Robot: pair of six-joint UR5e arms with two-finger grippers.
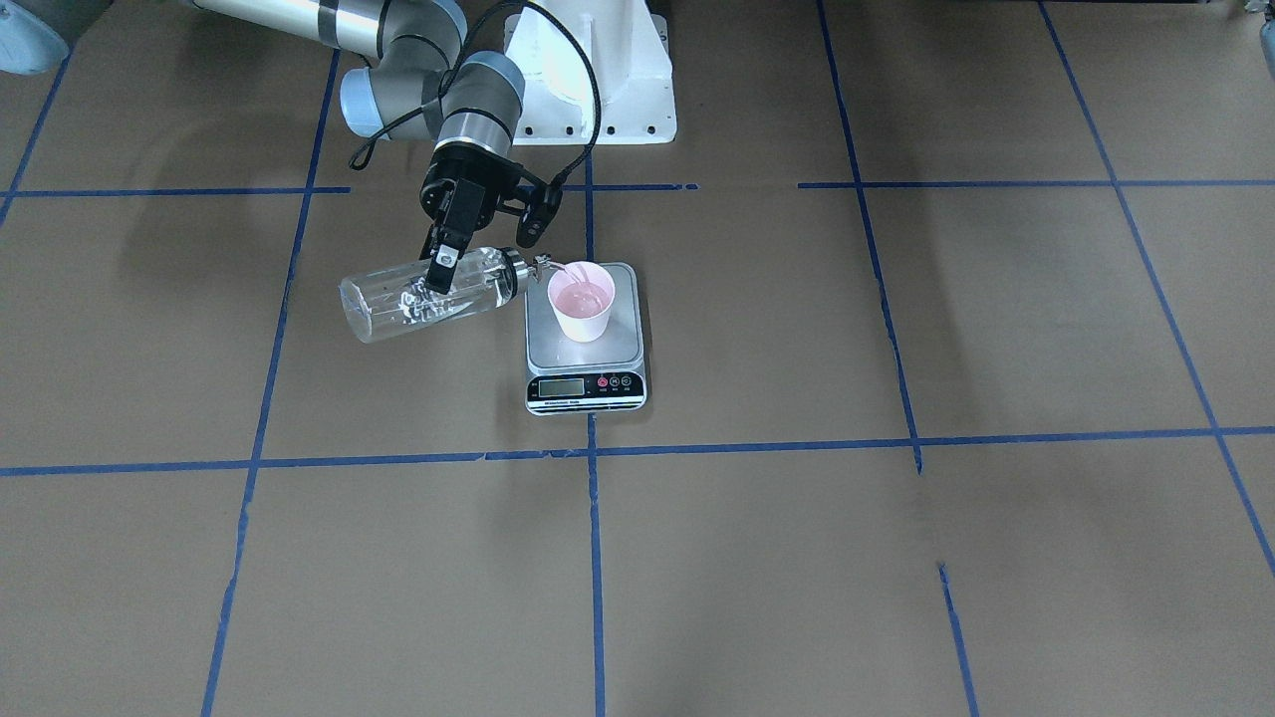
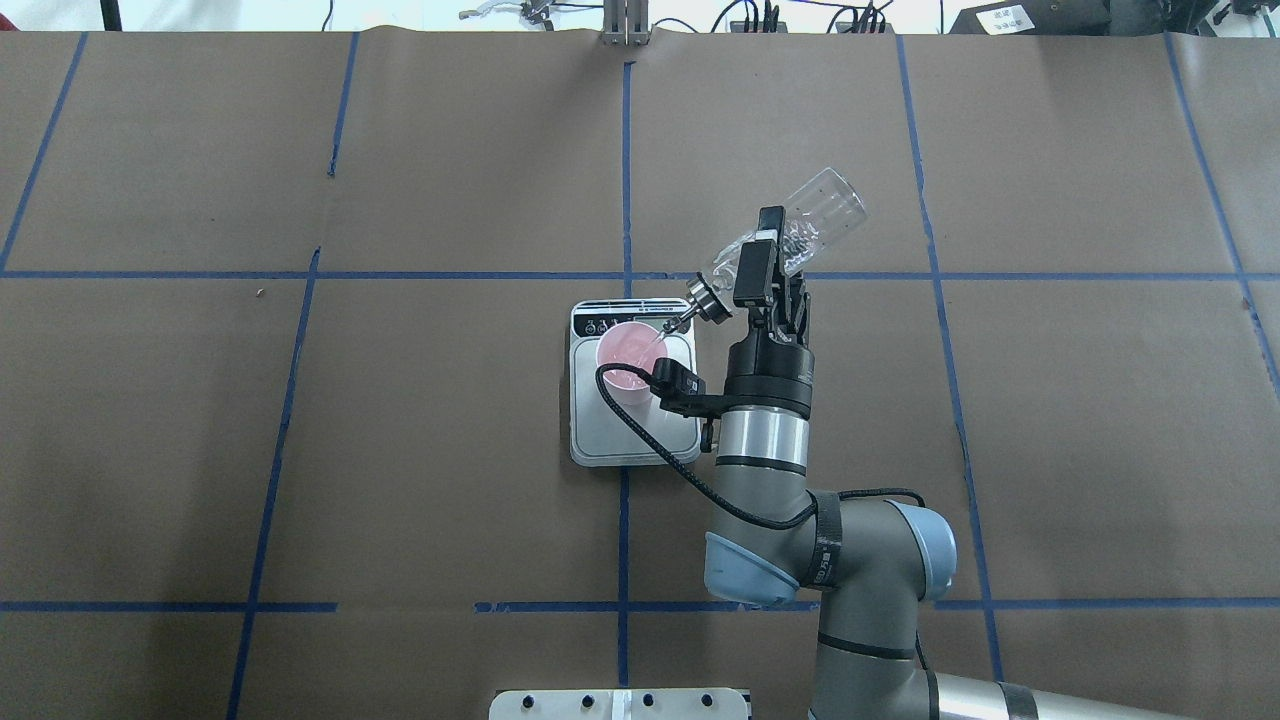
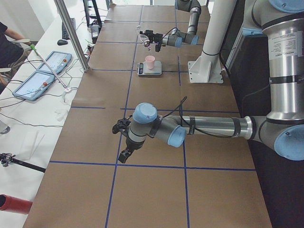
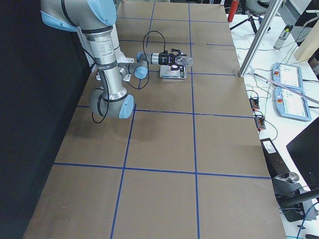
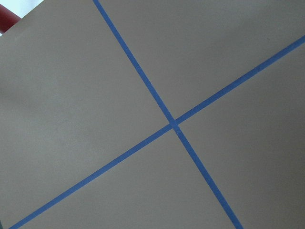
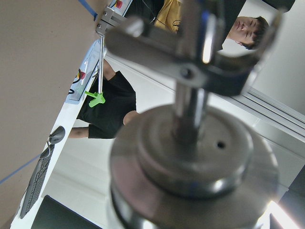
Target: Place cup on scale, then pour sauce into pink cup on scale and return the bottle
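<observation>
The pink cup [image 1: 581,304] stands upright on the scale's steel plate [image 1: 553,344], which also shows in the overhead view [image 2: 600,440]. My right gripper [image 1: 443,271] is shut on the clear glass bottle [image 1: 398,299] and holds it tilted almost flat. Its metal spout [image 1: 543,262] is over the cup's rim, and a thin stream of clear sauce seems to run into the cup [image 2: 628,355]. The right wrist view shows the bottle's metal collar [image 6: 190,162] close up. My left gripper [image 3: 125,153] hangs over bare table far from the scale; I cannot tell whether it is open or shut.
The white robot base [image 1: 598,90] stands behind the scale. Blue tape lines [image 5: 171,124] grid the brown paper table. A side bench with tablets [image 3: 42,76] and a metal pole [image 3: 71,33] runs along the operators' side, where people sit.
</observation>
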